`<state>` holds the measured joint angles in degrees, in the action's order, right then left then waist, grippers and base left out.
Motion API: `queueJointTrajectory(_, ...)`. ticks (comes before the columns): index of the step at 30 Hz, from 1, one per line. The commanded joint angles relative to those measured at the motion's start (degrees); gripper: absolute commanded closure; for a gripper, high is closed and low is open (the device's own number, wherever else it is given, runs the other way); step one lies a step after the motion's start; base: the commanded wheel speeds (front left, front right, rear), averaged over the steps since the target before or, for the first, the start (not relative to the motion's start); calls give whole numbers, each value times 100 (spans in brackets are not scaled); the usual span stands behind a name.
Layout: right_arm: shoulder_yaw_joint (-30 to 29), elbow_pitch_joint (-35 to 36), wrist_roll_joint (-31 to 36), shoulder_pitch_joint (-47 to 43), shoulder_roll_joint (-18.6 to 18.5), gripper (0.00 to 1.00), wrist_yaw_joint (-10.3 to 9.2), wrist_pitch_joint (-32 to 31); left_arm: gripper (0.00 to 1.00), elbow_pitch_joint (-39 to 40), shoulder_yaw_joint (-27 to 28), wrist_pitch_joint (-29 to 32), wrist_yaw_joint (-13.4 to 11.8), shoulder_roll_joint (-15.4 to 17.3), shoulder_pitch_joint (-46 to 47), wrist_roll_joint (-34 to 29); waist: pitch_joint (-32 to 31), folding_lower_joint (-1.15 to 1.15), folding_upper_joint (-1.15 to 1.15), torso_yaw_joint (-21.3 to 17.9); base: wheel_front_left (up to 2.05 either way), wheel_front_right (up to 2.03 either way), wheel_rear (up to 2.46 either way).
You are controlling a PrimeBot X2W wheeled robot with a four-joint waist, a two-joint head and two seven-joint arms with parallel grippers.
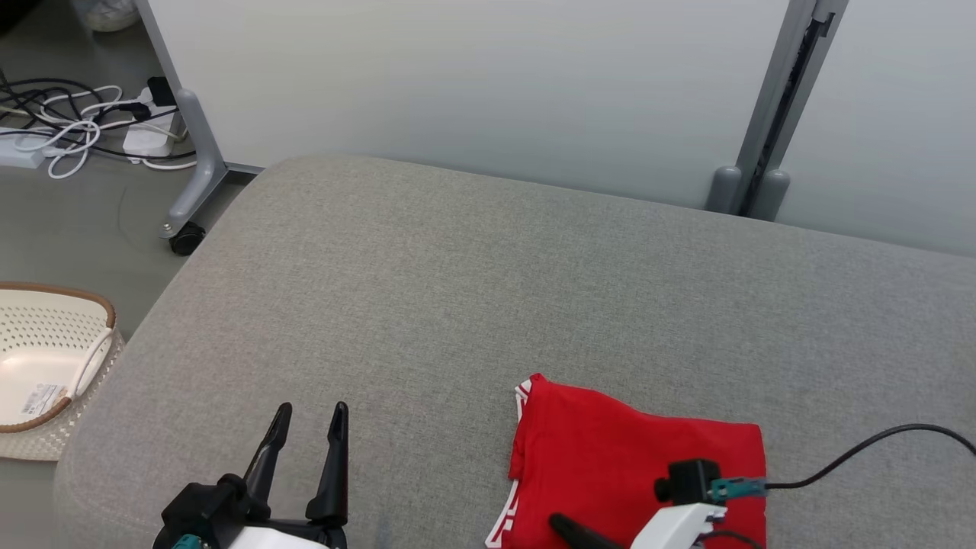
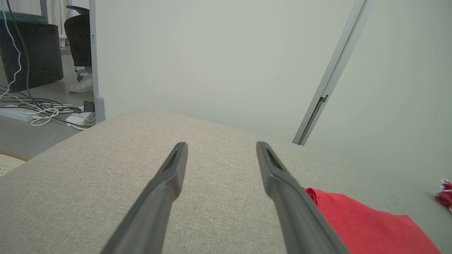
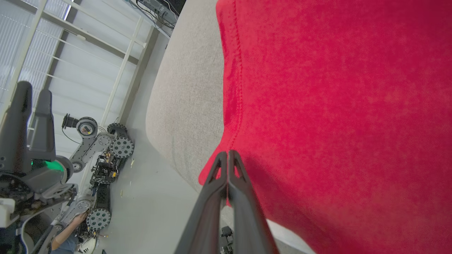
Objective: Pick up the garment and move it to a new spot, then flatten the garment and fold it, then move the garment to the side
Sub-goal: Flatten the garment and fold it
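Right gripper (image 3: 227, 157) at the red garment (image 1: 610, 450), lower right of the head view.
The garment lies on the grey table top. The right gripper, fingers pressed together, sits at its lower-left edge (cloth caught or not, I cannot tell). The left gripper (image 1: 313, 408), spread and empty, is well apart at lower left.

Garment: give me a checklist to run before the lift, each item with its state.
1. Right gripper shut at the garment hem: ok.
2. Cloth caught between its fingers: cannot tell.
3. Left gripper open, apart from the garment: ok.
4. Room on the table top for a new spot: ok.
5. Garment flat: not ok, creased.
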<state>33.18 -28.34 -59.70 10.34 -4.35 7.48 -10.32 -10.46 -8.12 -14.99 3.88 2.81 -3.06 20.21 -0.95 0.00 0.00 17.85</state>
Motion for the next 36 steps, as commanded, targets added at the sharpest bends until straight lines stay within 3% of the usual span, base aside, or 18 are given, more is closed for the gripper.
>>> queueJointTrajectory(1,211,192,-56,-111,-48,100,3,-89,0,-2,15,-24,-36,21,53,13,2,0,0,-56,0,0,0)
queueJointTrajectory(6,681,780,-173,-198,-187,100,3,-67,0,0,30,-24,-51,21,80,27,6,0,0,-261,0,0,0)
queueJointTrajectory(12,558,1269,-94,-68,-552,100,3,561,0,74,93,-24,-73,21,86,22,-7,0,0,-586,0,0,0)
queueJointTrajectory(14,353,1489,32,-17,-841,100,3,994,0,153,137,-24,-82,20,91,1,-16,0,0,-770,0,0,0)
queueJointTrajectory(15,273,1562,63,-12,-931,93,3,1121,0,183,163,-24,-90,24,91,-6,-18,0,0,-830,0,0,0)
queueJointTrajectory(16,194,1631,108,-17,-1029,69,3,1244,0,207,182,-24,-97,23,86,-16,-19,0,0,-887,0,0,0)
queueJointTrajectory(17,114,1685,150,-26,-1125,10,3,1336,0,231,206,-24,-107,19,76,-35,-21,0,0,-942,0,0,0)
queueJointTrajectory(18,30,1741,216,-34,-1220,0,3,1434,0,252,229,-24,-114,19,66,-48,-21,0,0,-991,0,0,0)
queueJointTrajectory(26,-938,2187,1078,-201,-1579,0,3,2064,0,367,390,-24,-92,23,24,-156,-31,0,0,-1344,0,0,0)
queueJointTrajectory(36,-2356,2275,3104,-697,-1224,0,2,2510,0,650,662,-24,-60,20,28,-286,31,0,0,-1586,0,0,0)
